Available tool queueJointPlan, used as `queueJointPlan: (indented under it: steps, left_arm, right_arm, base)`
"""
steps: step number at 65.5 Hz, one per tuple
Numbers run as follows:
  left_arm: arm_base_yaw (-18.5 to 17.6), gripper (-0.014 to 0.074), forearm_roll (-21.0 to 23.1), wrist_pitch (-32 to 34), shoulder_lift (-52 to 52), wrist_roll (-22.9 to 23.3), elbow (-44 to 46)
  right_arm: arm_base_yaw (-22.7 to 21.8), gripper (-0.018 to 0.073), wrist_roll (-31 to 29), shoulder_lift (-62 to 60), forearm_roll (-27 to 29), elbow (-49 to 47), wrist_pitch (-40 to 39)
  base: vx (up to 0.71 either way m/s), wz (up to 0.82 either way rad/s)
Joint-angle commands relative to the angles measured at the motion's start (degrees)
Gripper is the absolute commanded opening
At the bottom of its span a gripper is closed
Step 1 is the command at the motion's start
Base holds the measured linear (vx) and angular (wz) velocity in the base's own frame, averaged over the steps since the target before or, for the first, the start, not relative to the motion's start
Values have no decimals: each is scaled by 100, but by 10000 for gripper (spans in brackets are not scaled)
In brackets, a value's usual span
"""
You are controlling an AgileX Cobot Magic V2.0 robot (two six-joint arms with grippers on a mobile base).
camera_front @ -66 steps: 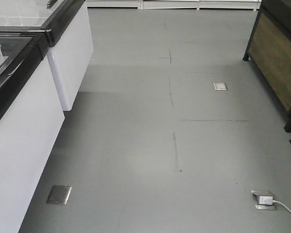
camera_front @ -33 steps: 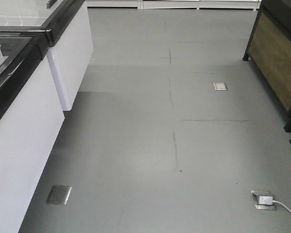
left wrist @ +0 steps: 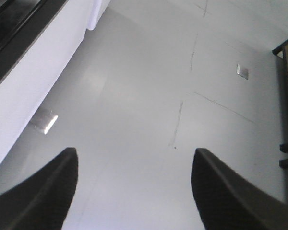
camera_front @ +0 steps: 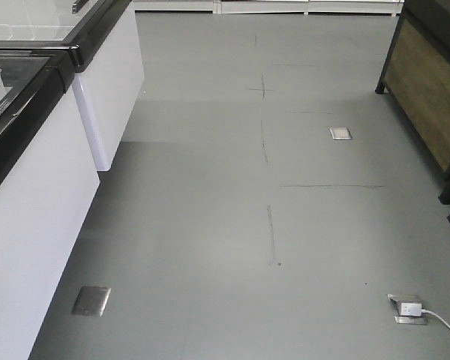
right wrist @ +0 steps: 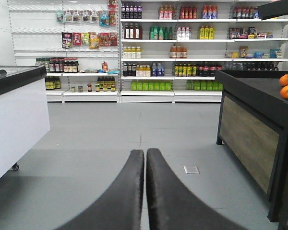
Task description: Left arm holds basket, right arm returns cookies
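Cookies and basket are showing in none of my views, so I am placing neither. I am guessing the cookies will be handling light and crushable, best pinched gently across the flat sides, and the basket stiff, best taken by rim or handle. My left gripper [left wrist: 134, 152] is hanging spread wide and empty over bare floor [left wrist: 134, 96]. My right gripper [right wrist: 145, 152] is pressing its jaws together on nothing, facing stocked shelves [right wrist: 158, 48], with a dark counter [right wrist: 249, 120] at the right.
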State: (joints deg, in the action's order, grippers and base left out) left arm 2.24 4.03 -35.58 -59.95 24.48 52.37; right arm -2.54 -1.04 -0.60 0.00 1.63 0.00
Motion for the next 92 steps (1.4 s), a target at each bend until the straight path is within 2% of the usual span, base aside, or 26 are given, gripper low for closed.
queueJointPlan:
  steps: [1, 10, 16, 23, 32, 37, 43, 49, 55, 73, 78, 87, 92]
  left_arm:
    - [395, 486, 590, 91, -289, 2, 529]
    - [1116, 486, 1938, 92, -412, -728, 971]
    - [1794, 486, 2983, 53, -412, -1441, 1292]
    - [2672, 486, 3747, -250, -517, -1874, 1708]
    - [3879, 486, 4383, -1034, -838, -2078, 2343]
    - [4452, 486, 4563, -1382, -1021, -2071, 2667]
    - [4914, 486, 4873, -1558, -1218, -2071, 2934]
    - [5171, 486, 5220, -1531, -1399, -2142, 3022]
    - [5305, 486, 5555, -1531, -1623, -2448, 3053]
    - [5319, 487, 6796, -1566, -2407, -3229, 3053]
    - [5319, 487, 6927, -1595, -2579, -3375, 3053]
    - [5319, 487, 6950, -1636, -2860, -3362, 3053]
    - [5319, 487, 7111, -1586, -2993, -3378, 3053]
  right_arm:
    - [-39, -6, -48, -66, -30, 16, -402]
    - [-39, -6, -48, -66, -30, 16, -402]
    - [-39, -6, -48, -71, 0, 16, -402]
    - [-39, -6, -48, -71, 0, 16, -402]
    - [-39, -6, -48, -71, 0, 16, -402]
    - [-39, -6, -48, -71, 0, 16, -402]
    - [-39, -6, -48, -71, 0, 16, -402]
    - [-39, -6, -48, -71, 0, 16, -402]
    - [-39, -6, -48, -71, 0, 16, -402]
    - [-39, -6, -48, -66, 0, 16, -402]
    - [-39, -6, -48, -66, 0, 16, -402]
    - [-39, -6, -48, -66, 0, 16, -402]
    - [-39, -6, -48, -66, 0, 16, -402]
  base:
    - [0, 0]
    - [0, 0]
    - [0, 0]
    - [0, 0]
    - [0, 0]
    - [0, 0]
    - [0, 0]
    - [0, 0]
    - [0, 0]
    - [0, 0]
    - [0, 0]
    - [0, 0]
    - [0, 0]
